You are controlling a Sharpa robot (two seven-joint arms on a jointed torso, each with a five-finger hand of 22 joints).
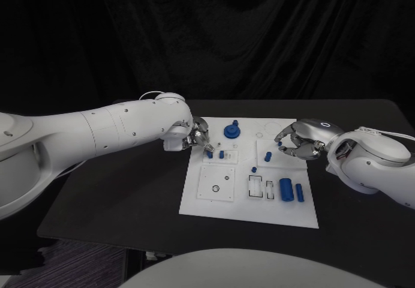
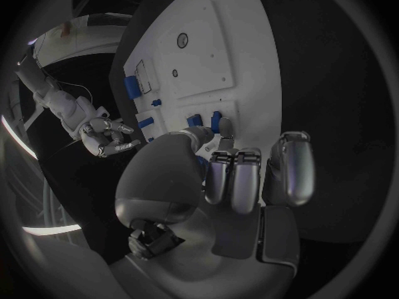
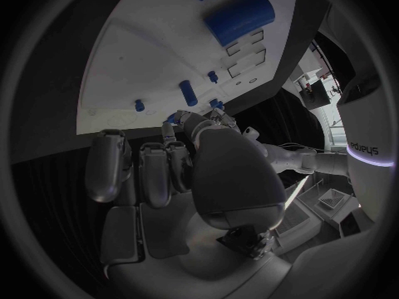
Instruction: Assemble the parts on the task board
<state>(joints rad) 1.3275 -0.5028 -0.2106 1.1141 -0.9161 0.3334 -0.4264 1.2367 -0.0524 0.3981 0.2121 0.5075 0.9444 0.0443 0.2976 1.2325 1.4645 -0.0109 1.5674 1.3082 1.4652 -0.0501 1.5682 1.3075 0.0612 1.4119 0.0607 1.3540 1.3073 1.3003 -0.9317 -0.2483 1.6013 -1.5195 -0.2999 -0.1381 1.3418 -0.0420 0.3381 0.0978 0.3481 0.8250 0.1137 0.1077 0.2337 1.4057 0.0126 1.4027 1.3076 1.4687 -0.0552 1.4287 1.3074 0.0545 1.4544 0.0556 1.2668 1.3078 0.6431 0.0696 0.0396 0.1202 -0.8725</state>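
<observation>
The left hand [image 1: 195, 137] hangs over the left edge of the task board [image 1: 199, 204], its fingers [image 2: 237, 179] curled downward with the tips just above two short blue pegs [image 1: 215, 155] that stand upright in the board right beneath it; whether a fingertip touches a peg cannot be told, and nothing is seen in its grasp. Just beyond this hand, toward the board's far edge, a blue knob-shaped part [image 1: 232, 130] stands upright. Nearer the robot than the hand lies a square recessed plate with a small ring [image 1: 215, 189] on it. The right hand [image 1: 300, 144] hovers over the board's far right corner, fingers curled inward around an empty palm. Just to its inner side a small blue peg [image 1: 268, 157] lies on the board, and nearer the robot than this hand lie a thick blue cylinder [image 1: 285, 189] and a thinner blue rod [image 1: 299, 192], side by side, beside rectangular slots [image 1: 256, 186].
</observation>
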